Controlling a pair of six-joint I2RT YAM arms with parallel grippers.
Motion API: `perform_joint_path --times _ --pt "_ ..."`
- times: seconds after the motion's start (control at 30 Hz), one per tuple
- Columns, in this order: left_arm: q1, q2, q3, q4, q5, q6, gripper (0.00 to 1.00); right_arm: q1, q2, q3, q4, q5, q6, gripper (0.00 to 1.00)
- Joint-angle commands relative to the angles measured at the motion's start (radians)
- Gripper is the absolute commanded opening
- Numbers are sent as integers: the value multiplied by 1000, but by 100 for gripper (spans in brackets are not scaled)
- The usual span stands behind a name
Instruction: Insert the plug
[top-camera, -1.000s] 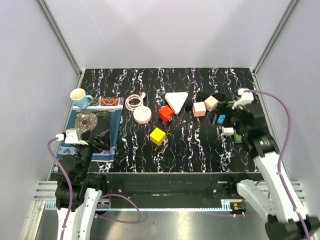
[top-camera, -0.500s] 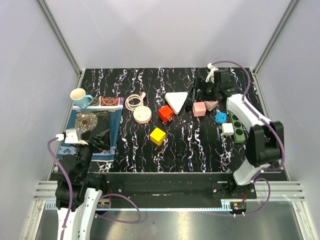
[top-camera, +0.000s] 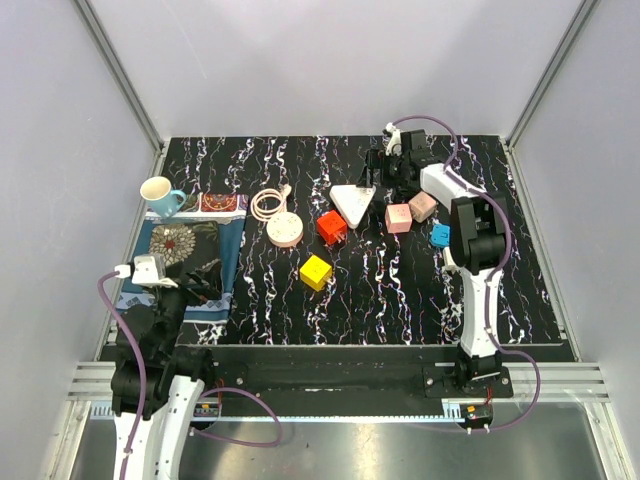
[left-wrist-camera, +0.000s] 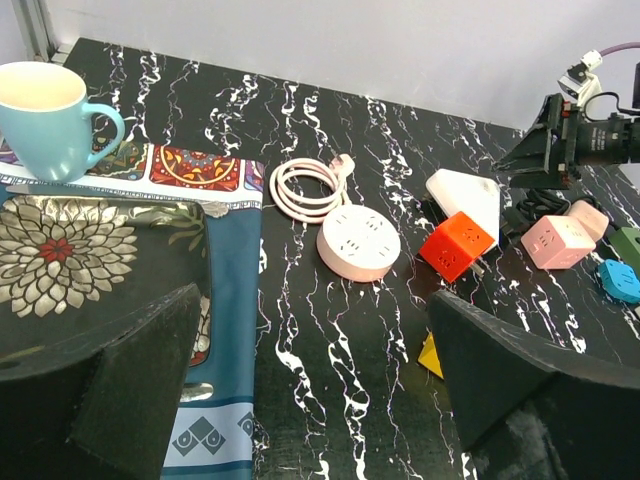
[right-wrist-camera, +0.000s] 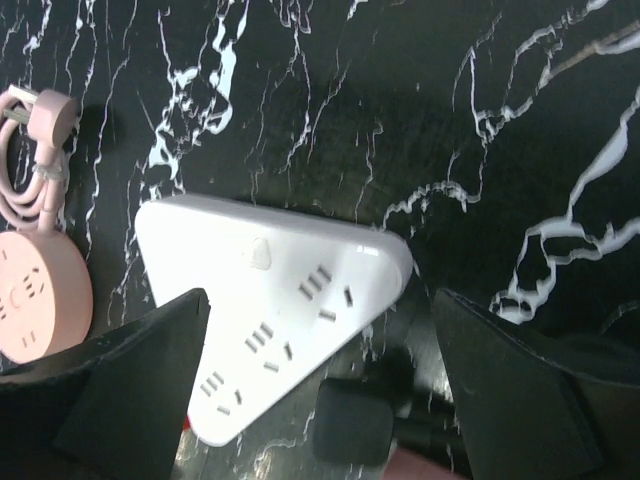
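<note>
The white triangular power strip (top-camera: 353, 200) lies at the far middle of the table; it also shows in the right wrist view (right-wrist-camera: 270, 300) and the left wrist view (left-wrist-camera: 465, 192). A black plug (right-wrist-camera: 352, 428) with its cable lies on the table just beside the strip's edge. My right gripper (top-camera: 383, 168) is stretched out over them, open and empty (right-wrist-camera: 320, 330), with the strip's corner and the plug between its fingers. My left gripper (top-camera: 195, 282) is open and empty (left-wrist-camera: 315, 350), high over the cloth at the table's left front.
A pink round power strip (top-camera: 284, 230) with a coiled cord, an orange cube (top-camera: 331, 227), a yellow cube (top-camera: 315, 271), two pink cubes (top-camera: 398, 217), and a blue cube (top-camera: 441, 236) lie around. A teal mug (top-camera: 160, 194) stands on a patterned cloth (top-camera: 225, 250) at left.
My right arm has swung from the right side to the far middle and stretched out, bringing its open gripper over the white strip and black plug. The left arm has not moved.
</note>
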Motion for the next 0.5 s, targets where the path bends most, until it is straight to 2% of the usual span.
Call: perform_joint_path --times 0.0,0.23,0.4,0.47 --pt "-2 28 26 13 -4 -12 99 7 93 127 22 -75 -19 100" --pt "-2 34 25 15 -4 -10 99 11 171 202 10 -187 4 100" --pt "-2 23 23 18 -4 -10 99 53 66 63 22 -221 11 99" --pt "-2 14 22 19 -4 -10 99 70 14 -40 55 -232 34 100"
